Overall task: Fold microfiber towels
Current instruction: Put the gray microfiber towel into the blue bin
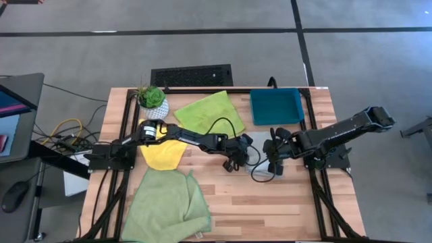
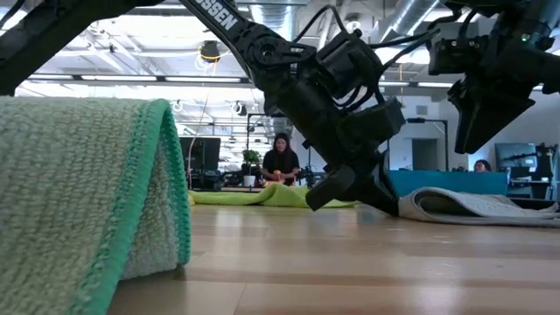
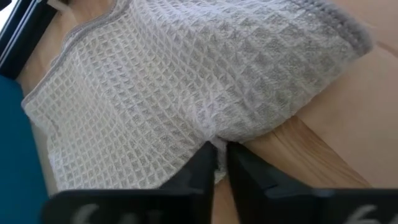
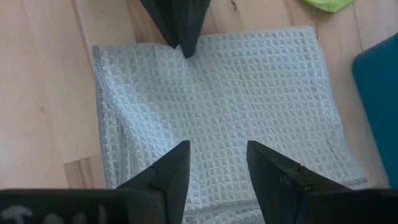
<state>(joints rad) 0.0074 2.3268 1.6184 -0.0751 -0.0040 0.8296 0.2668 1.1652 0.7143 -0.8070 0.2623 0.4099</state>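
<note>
The grey towel (image 3: 205,81) is being pinched at its nine o'clock edge by the left tool (image 3: 219,163); the right tool (image 4: 217,171) is being held spread above it.

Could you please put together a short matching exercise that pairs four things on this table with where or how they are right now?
Things:
1. grey towel
2. yellow towel
3. teal tray
4. right gripper

States or places:
A. lying under the left arm, near the plant
B. open, hovering above the grey towel
C. pinched at its edge by the left gripper
D. at the far side of the table, right of the lime towel

Pairs: 1-C, 2-A, 3-D, 4-B
</note>
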